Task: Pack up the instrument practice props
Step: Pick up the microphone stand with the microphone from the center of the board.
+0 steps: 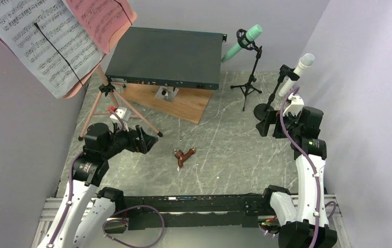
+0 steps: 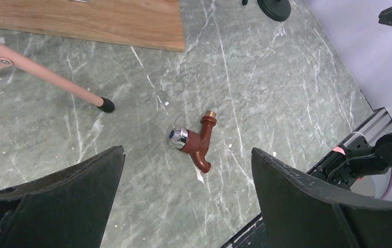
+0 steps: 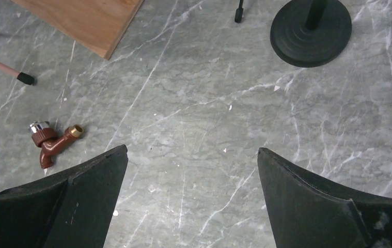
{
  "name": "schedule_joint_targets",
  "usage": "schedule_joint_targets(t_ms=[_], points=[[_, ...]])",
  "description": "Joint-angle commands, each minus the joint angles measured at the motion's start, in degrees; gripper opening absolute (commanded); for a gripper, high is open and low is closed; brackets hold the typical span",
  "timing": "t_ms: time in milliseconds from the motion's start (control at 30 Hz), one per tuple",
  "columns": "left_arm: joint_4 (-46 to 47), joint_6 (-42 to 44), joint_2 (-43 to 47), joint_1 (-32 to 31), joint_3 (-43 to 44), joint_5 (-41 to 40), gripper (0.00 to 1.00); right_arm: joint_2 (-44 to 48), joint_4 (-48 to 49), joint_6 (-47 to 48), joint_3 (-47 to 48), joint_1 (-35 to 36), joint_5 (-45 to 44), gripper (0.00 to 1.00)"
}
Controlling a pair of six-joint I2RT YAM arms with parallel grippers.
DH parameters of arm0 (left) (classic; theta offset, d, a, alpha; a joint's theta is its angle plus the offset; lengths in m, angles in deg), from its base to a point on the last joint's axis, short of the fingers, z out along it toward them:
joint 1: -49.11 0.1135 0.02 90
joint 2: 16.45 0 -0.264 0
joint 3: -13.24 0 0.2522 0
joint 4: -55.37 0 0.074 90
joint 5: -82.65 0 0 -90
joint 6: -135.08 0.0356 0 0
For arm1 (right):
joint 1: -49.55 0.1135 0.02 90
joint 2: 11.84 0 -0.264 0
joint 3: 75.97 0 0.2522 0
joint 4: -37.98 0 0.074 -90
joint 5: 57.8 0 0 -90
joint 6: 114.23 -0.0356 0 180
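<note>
Left gripper (image 1: 148, 139) spread wide and empty, hovering high in front of the dark grey rack box (image 1: 165, 57), tipped down toward a small brown tap (image 2: 196, 147) lying on the marbled table (image 1: 224, 155). Right gripper (image 3: 191, 151) equally wide, holding nothing, poised front-right of the box just beside the round black base (image 3: 311, 31) of the white microphone's stand, probably staged there for a first reach.

Left of the box: pink music stand (image 1: 102, 77) on tripod legs (image 1: 133, 113) splayed for balance. White sheet music (image 1: 33, 41) and a pink page (image 1: 103, 18) leaning on its tilted desk, apparently kept from sliding by the lower ledge.

Right of the box: mint microphone (image 1: 232, 51) clipped into a black mount (image 1: 242, 37) atop a small black tripod (image 1: 249, 85), angled upward as for singing. Further right, white microphone (image 1: 302, 64) in its own clip, likewise tilted. Under the box's front edge: a wooden board (image 1: 183, 106), seemingly a riser.

Judged from this layout: packing not yet begun, every prop set up as for practice. Probably best to lift the loose pages off first, to avoid a spill while folding the stand.
</note>
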Motion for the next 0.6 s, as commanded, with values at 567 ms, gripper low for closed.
schedule_joint_targets(t_ms=[567], points=[[1.4, 0.3, 0.8, 0.0, 0.0, 3.4, 0.99, -1.5, -1.1, 7.7, 1.3, -0.2, 9.0, 1.00]])
